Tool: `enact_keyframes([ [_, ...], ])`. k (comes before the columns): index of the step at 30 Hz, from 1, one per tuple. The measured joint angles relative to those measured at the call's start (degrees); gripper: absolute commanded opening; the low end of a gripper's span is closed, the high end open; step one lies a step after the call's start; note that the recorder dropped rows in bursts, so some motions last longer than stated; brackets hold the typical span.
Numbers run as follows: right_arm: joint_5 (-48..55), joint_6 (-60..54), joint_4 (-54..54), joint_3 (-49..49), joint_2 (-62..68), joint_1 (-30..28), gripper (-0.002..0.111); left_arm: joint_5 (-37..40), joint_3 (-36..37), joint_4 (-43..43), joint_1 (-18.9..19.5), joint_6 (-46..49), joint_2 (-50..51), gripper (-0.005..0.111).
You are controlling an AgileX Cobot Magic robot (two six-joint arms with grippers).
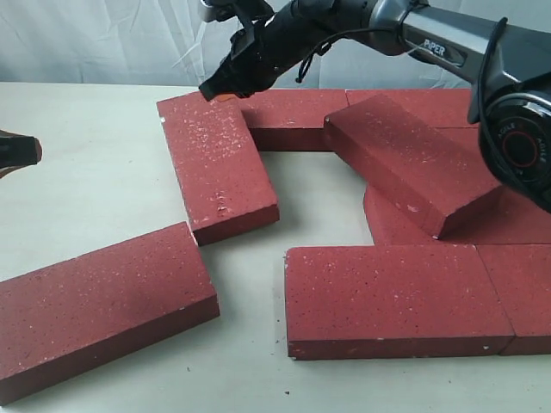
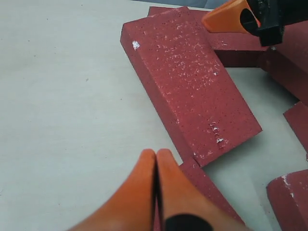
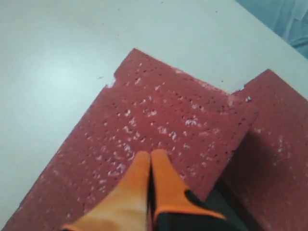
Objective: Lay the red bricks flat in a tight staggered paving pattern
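Several dark-red bricks lie on the white table. One skewed brick (image 1: 219, 165) lies at an angle, its far corner riding on a back-row brick (image 1: 293, 119). My right gripper (image 1: 215, 89) is shut and empty, its orange tips on or just over that far corner; the right wrist view has the tips (image 3: 151, 155) over the speckled top (image 3: 159, 115). Another brick (image 1: 409, 159) lies tilted across others at the right. A loose brick (image 1: 99, 305) lies front left. My left gripper (image 2: 156, 153), shut and empty, hovers above the bare table at the far left.
A front-row brick (image 1: 392, 297) lies flat with another (image 1: 525, 292) butted to its right. Bare table (image 1: 318, 198) shows in the gap between the bricks. White cloth hangs behind the table. The right arm's dark links (image 1: 482, 60) stretch across the back row.
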Motion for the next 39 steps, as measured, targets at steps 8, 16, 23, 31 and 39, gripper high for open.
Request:
enact_keyframes([
  [8,11.17,27.85,-29.90,0.00,-1.96,-0.13,-0.001,0.00,0.00,0.12,0.00,0.00,0.00,0.000],
  [16,22.52,19.99,-22.10,2.56,-3.83,-0.25,-0.001,-0.11,0.00,0.12,0.00,0.12,0.00,0.000],
  [23,22.87,9.24,-8.74,18.03,-12.44,-0.15,-0.001,-0.36,0.00,0.12,0.00,0.12,0.00,0.000],
  [31,17.97,1.30,-3.32,30.50,-11.29,4.44,-0.001,-0.25,0.00,0.01,0.00,0.21,0.00,0.000],
  [39,1.00,25.90,-28.40,30.62,-10.67,4.75,-0.001,-0.25,0.00,0.01,0.00,0.21,0.00,0.000],
])
